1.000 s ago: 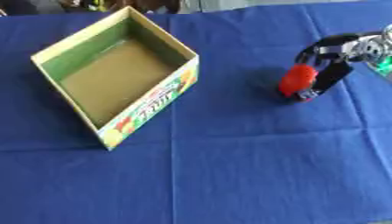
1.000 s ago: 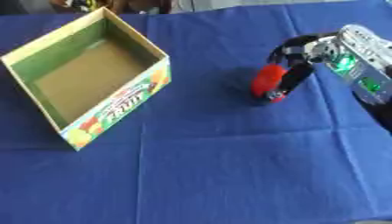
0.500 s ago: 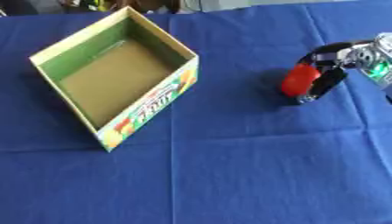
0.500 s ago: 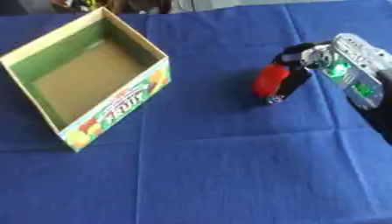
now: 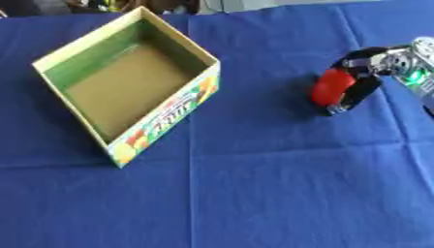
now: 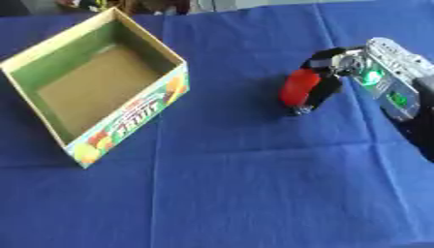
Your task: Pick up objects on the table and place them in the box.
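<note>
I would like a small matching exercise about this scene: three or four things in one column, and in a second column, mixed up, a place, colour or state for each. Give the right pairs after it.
Things:
1. box
2. red object
3. right hand
4. table cloth

Descriptions:
A. plain blue, covering the whole table
B. open on top, nothing inside, at the left
C. fingers curled around something, at the right
D. rounded, held between black fingers

Pairs: 1-B, 2-D, 3-C, 4-A
</note>
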Robot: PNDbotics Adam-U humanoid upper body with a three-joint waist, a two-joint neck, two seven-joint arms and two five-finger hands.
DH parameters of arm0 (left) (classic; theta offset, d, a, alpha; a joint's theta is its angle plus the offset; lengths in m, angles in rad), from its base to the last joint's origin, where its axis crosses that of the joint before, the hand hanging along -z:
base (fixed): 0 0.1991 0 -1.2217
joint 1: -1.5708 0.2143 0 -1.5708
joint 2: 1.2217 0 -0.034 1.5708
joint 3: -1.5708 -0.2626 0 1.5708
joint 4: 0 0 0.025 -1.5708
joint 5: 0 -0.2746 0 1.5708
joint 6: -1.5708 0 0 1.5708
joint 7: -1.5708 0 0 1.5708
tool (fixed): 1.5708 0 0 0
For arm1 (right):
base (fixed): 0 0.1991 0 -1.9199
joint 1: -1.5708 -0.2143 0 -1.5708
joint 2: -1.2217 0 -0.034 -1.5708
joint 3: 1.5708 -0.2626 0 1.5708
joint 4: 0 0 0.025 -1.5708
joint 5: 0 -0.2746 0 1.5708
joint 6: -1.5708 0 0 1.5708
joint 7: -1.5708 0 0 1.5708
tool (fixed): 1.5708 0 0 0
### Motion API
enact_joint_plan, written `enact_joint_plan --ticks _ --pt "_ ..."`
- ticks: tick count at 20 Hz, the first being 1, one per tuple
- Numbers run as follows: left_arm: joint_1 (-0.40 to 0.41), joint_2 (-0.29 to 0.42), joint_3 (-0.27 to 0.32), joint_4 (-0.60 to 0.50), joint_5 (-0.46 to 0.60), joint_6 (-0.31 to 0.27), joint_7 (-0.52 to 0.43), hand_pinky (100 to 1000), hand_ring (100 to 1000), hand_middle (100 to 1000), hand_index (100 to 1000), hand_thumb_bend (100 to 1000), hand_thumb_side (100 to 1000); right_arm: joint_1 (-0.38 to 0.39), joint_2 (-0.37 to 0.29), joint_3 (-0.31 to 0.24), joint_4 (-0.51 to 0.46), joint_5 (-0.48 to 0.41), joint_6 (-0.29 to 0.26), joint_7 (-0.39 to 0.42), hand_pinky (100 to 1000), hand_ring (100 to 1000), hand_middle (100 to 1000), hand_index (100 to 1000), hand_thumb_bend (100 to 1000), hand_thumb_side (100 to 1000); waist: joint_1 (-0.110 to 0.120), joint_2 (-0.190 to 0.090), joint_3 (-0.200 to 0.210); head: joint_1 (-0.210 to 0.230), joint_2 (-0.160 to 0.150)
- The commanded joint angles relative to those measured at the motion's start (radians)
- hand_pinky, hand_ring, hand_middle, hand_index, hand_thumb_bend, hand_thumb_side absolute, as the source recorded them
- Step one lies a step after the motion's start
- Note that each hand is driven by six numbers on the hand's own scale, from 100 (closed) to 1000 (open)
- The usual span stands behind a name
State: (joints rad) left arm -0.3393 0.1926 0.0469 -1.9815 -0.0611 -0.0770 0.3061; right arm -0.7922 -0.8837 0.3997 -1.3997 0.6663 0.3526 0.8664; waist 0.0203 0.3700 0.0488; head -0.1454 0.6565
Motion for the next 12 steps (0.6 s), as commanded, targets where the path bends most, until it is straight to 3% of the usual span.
enact_joint_plan --ticks 1,8,12 --pt "-0.013 0.006 -0.002 -0.019 0.001 0.0 -0.002 607 837 781 788 100 1000 -0.012 -0.017 -0.014 -0.011 -0.017 0.044 0.018 480 682 788 897 430 434 0.0 -0.016 0.001 -0.003 -0.007" --pt "-0.014 0.005 -0.002 -0.019 0.001 0.001 -0.003 606 839 782 787 100 1000 -0.01 -0.019 -0.013 -0.026 -0.06 0.063 -0.016 446 664 759 861 369 413 0.003 -0.016 0.0 -0.004 -0.007" --pt "-0.014 0.006 -0.003 -0.019 0.001 0.001 -0.005 606 839 782 784 100 1000 -0.008 -0.02 -0.012 -0.036 -0.077 0.073 -0.038 419 658 737 837 283 397 0.003 -0.016 -0.002 -0.004 -0.006"
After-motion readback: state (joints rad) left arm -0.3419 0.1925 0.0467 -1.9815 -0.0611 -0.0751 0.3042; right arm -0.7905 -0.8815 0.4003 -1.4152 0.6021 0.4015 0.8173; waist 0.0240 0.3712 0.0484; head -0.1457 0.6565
